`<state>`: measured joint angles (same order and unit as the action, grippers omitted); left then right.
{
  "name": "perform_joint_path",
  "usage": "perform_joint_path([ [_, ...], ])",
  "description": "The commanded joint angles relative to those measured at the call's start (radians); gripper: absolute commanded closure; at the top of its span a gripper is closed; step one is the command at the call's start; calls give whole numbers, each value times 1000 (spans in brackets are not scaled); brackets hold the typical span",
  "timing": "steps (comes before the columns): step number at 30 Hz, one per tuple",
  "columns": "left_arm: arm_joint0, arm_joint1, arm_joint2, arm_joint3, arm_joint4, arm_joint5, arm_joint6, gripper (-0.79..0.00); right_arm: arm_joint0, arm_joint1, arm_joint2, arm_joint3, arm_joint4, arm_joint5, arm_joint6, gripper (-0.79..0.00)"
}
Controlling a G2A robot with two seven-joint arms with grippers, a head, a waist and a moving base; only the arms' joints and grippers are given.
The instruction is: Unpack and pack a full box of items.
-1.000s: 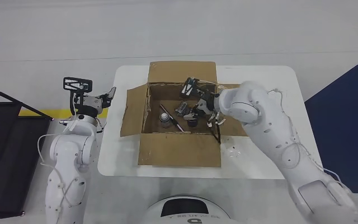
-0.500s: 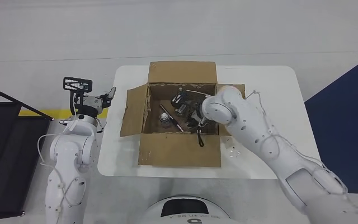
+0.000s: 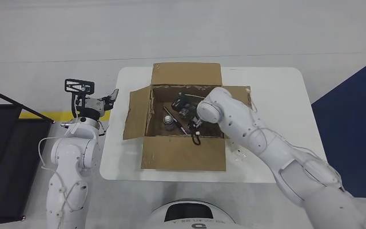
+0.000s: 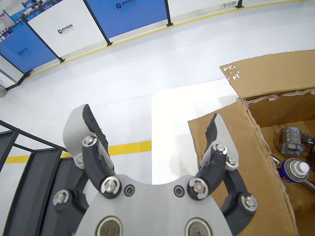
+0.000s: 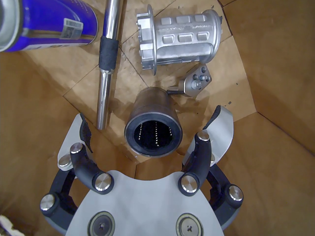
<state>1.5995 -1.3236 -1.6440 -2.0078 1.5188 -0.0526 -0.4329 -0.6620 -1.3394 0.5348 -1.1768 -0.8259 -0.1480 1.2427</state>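
Note:
An open cardboard box (image 3: 182, 150) sits on the white table (image 3: 269, 86). My right arm (image 3: 220, 111) leans down into it. On the box floor a dark cylindrical bearing (image 5: 153, 124) lies end-on between the spread fingers of my open right gripper (image 5: 151, 121), with neither pad touching it. Beyond it lie a silver cast housing (image 5: 182, 41), a small metal bracket (image 5: 196, 81), a chrome rod (image 5: 108, 50) and a blue spray can (image 5: 46, 20). My left gripper (image 4: 150, 119) is open and holds nothing, off the table's left edge beside the box flap (image 4: 246, 163).
The box's flaps are folded out on all sides (image 3: 136, 113). A small clear item (image 3: 239, 153) lies on the table right of the front flap. A black rack (image 3: 17, 149) stands left of the table.
My right arm has swung from the right side of the box toward its middle and gone lower inside. The left arm has not moved.

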Motion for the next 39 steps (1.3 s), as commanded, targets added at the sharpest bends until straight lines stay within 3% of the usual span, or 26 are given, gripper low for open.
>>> perform_joint_path([
  [1, 0, 0, 0, 0, 0, 0, 0, -785, 9, -10, -8, 13, 5, 6, 0, -320],
  [2, 0, 0, 0, 0, 0, 0, 0, -785, 12, -14, -10, 17, 4, 15, 1, -265],
  [4, 0, 0, 0, 0, 0, 0, 0, -785, 15, -19, -9, 19, 5, 31, 6, -43],
  [5, 0, 0, 0, 0, 0, 0, 0, -785, 15, -20, -8, 16, 6, 36, 11, 0],
  [10, 0, 0, 0, 0, 0, 0, 0, -785, 4, -11, 21, -53, 1, 64, 52, 0],
  [17, 0, 0, 0, 0, 0, 0, 0, -785, -92, 48, 133, -360, -137, 188, 113, 0],
  [22, 0, 0, 0, 0, 0, 0, 0, -785, -219, 96, 231, -586, -271, 241, 147, 0],
  [29, 0, 0, 0, 0, 0, 0, 0, -785, -393, 139, 352, -829, -450, 289, 71, 0],
  [37, 0, 0, 0, 0, 0, 0, 0, -785, -698, 178, 509, -1173, -785, 450, -31, 0],
  [39, 0, 0, 0, 0, 0, 0, 0, -785, -769, 182, 552, -1173, -854, 519, -80, 0],
])
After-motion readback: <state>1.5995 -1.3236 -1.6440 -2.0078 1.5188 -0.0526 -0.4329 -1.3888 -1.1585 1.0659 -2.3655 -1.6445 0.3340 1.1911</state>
